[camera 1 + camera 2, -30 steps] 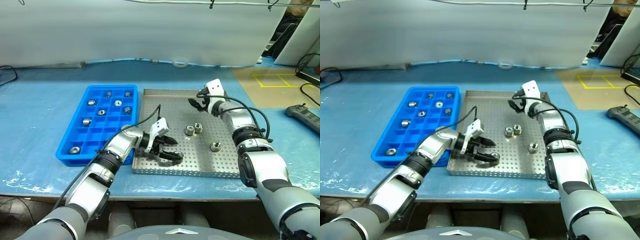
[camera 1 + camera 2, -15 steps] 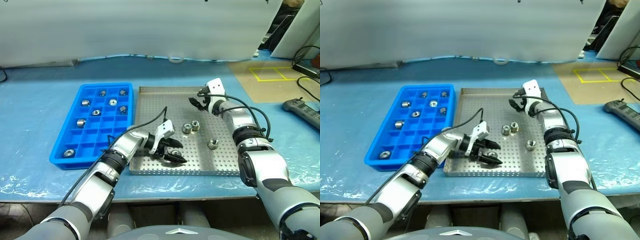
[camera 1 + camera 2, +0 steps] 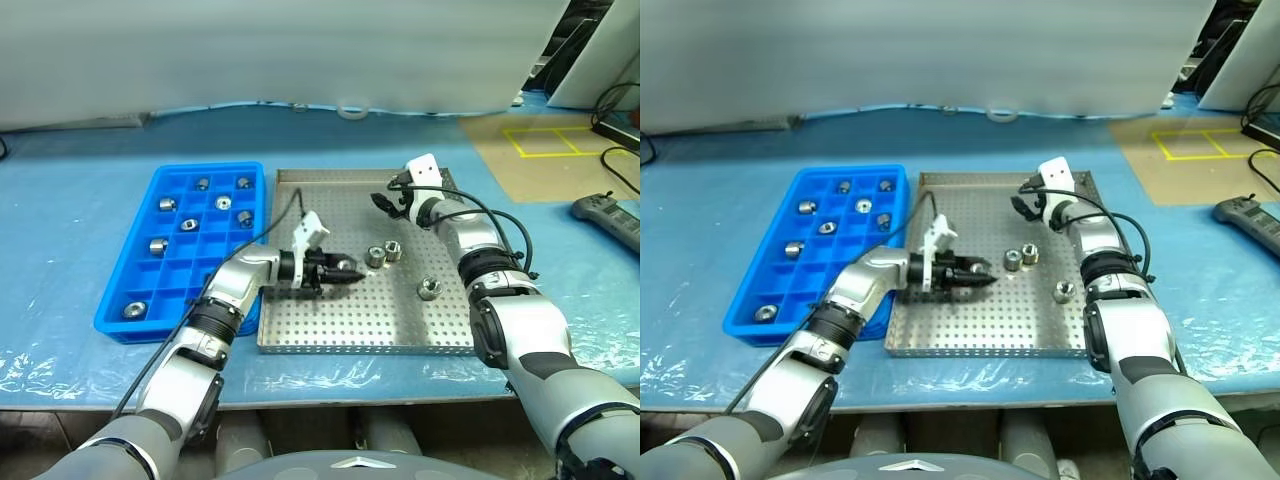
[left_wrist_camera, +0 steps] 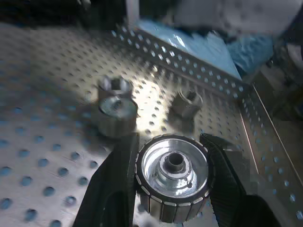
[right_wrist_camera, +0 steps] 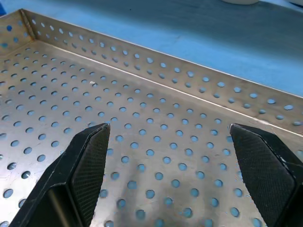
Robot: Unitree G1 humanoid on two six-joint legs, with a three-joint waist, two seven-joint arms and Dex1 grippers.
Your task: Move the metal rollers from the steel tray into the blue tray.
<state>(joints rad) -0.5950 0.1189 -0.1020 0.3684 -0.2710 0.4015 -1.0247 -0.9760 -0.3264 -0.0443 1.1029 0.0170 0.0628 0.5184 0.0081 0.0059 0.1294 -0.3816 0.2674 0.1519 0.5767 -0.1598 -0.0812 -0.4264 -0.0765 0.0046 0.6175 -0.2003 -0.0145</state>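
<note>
1. Left gripper (image 4: 173, 163) clamps one metal roller (image 4: 173, 176) above steel tray (image 3: 300, 335); the head views show this grip.
2. Three loose rollers (image 3: 377, 256) lie mid-tray.
3. Right gripper (image 5: 173, 156) gapes wide, empty, over far corner.
4. Blue tray (image 3: 140, 290) holds eight rollers.

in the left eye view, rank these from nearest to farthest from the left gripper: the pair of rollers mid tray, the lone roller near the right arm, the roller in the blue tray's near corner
1. Pair of rollers, just beyond the left gripper, mid steel tray.
2. Lone roller, farther toward the tray's right side.
3. Corner roller, in the blue tray behind the gripper, on the left.
</note>
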